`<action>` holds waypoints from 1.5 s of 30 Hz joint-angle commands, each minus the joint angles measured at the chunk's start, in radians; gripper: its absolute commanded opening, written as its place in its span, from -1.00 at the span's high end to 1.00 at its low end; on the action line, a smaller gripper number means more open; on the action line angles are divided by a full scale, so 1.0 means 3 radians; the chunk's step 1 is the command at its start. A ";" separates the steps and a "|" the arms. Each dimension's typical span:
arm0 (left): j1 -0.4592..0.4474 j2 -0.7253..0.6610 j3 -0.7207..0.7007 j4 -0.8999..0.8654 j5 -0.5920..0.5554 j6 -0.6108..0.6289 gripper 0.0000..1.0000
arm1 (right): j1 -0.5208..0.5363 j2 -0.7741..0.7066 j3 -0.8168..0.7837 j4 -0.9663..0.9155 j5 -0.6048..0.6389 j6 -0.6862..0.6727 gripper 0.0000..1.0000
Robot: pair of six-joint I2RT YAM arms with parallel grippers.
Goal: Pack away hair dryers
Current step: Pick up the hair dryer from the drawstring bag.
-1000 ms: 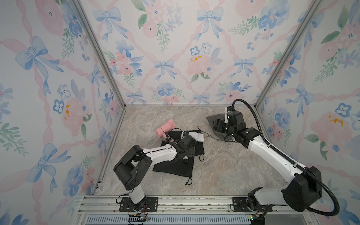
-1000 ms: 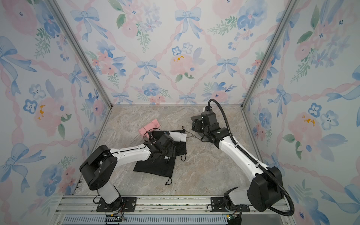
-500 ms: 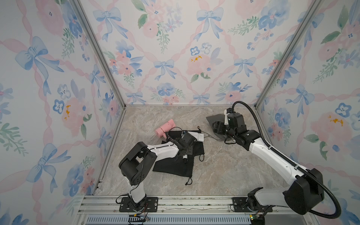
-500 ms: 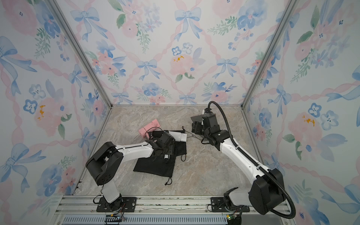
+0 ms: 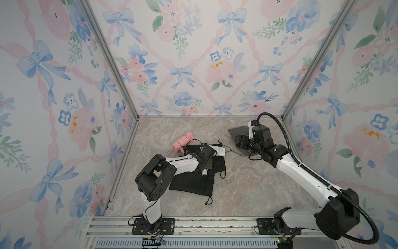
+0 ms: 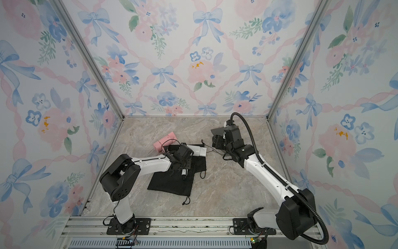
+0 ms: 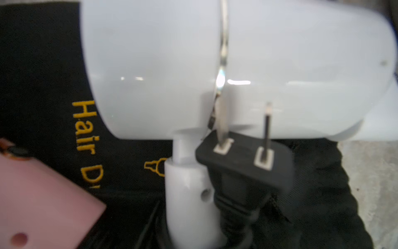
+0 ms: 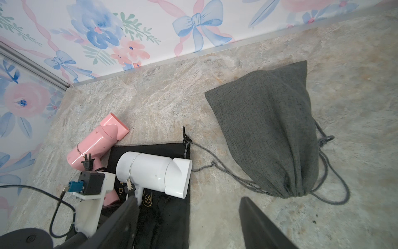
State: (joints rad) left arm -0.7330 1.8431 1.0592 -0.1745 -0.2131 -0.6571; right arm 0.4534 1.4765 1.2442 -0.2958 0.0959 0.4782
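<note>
The left jaws (image 5: 204,153) sit low over the handle (image 7: 187,194) of the white hair dryer (image 5: 217,151); whether they pinch it cannot be told. The right jaws (image 8: 188,200) stand spread with nothing between them, above the bench (image 5: 247,189) at the right.

Furthest left, the pink hair dryer (image 5: 182,143) lies on its side on the bare bench, nozzle toward the far wall. Just right of it, the white hair dryer lies on a lettered black pouch (image 7: 43,64), nozzle pointing right, its black plug (image 7: 243,159) bundled against the handle. Nearer, a second black pouch (image 5: 193,183) lies flat, partly under the left arm, a drawstring (image 5: 208,200) trailing off its near edge. At the far right lies a bulging grey pouch (image 8: 269,133), its mouth gathered, its cords running toward the white dryer's nozzle.
</note>
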 commanded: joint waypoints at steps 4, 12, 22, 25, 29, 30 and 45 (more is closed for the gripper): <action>-0.0034 -0.0145 0.0070 -0.0028 -0.0035 0.0111 0.37 | 0.0009 -0.0142 -0.0003 -0.0190 -0.0034 -0.0151 -0.53; -0.0058 -0.0849 0.0011 -0.0032 0.0048 0.0869 0.55 | -0.0107 -0.0516 0.0085 -0.0576 -0.0211 -0.0468 -0.56; -0.0054 -0.1380 0.0032 -0.0019 0.0339 0.1876 0.52 | -0.0275 -0.0757 0.0230 -0.0740 -0.1119 -0.0564 -0.62; -0.0063 -0.1538 0.0060 -0.0003 0.0414 0.2074 0.50 | -0.0304 -0.0712 0.0357 -0.0869 -0.1431 -0.0639 -0.66; -0.0159 -0.1702 0.0087 0.0045 0.0487 0.2283 0.48 | -0.0360 -0.0636 0.0494 -0.1031 -0.1673 -0.0751 -0.70; -0.0211 -0.1722 0.0103 0.0041 0.0458 0.2335 0.48 | -0.0361 -0.0627 0.0513 -0.1050 -0.1709 -0.0772 -0.71; -0.0644 -0.1717 0.0509 0.0038 0.0455 0.2843 0.49 | -0.0407 -0.0625 0.0547 -0.1003 -0.2377 -0.0895 -0.74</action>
State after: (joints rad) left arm -0.9165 1.3361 1.1530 -0.2272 -0.0952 0.1570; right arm 0.3401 1.2869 1.3872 -0.5743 -0.5579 0.2264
